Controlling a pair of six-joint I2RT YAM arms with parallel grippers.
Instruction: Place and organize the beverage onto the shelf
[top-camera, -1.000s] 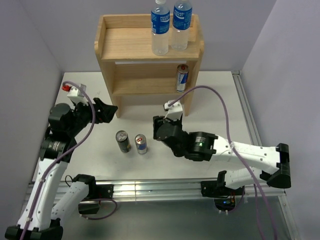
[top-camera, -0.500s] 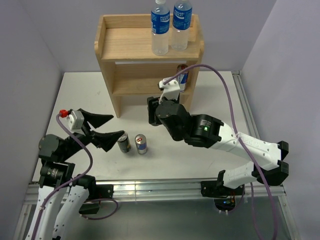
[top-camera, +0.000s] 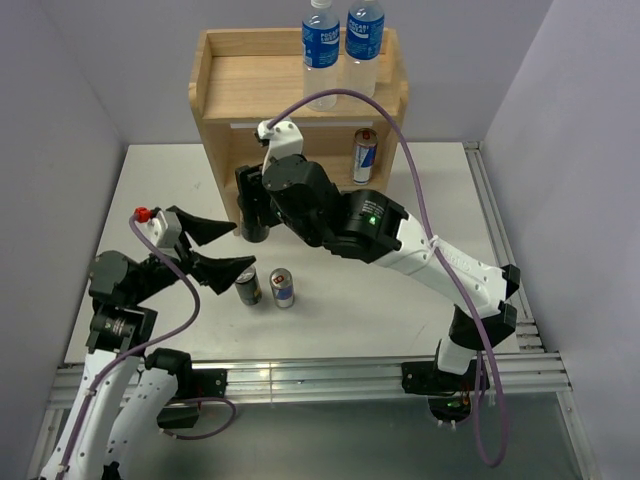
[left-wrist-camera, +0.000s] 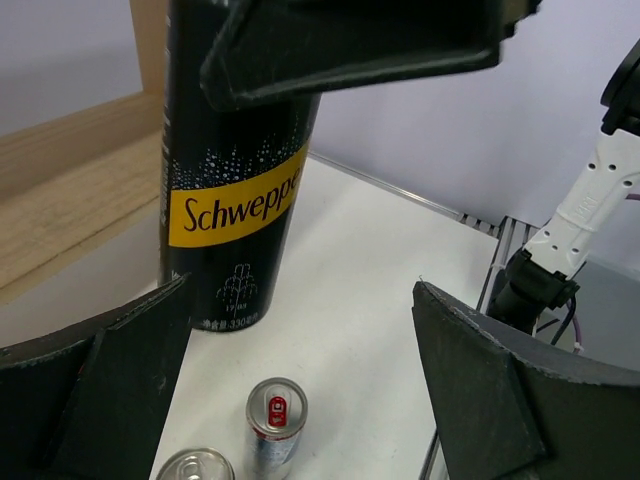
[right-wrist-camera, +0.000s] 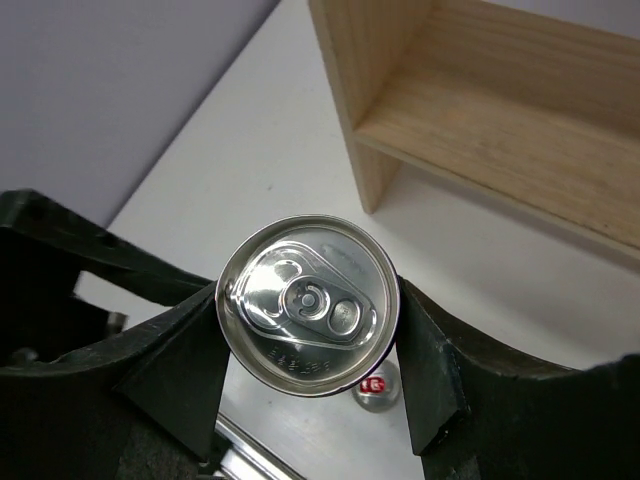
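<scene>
- Right fingers (right-wrist-camera: 170, 370): clamped on tall black Schweppes aluminium can (left-wrist-camera: 235, 190), upright, in front of light natural-wood two-tier shelf (top-camera: 250, 85).
- Left fingers (left-wrist-camera: 480, 380): spread wide, holding nothing.

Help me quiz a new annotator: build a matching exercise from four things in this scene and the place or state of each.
Things
1. Schweppes can
2. Pocari Sweat bottles
3. blue-and-silver can
4. left gripper

Places or states
A. on the top board of the shelf
B. open, holding nothing
C. clamped in the right gripper
D. on the shelf's lower tier

Pairs: 1-C, 2-A, 3-D, 4-B
</scene>
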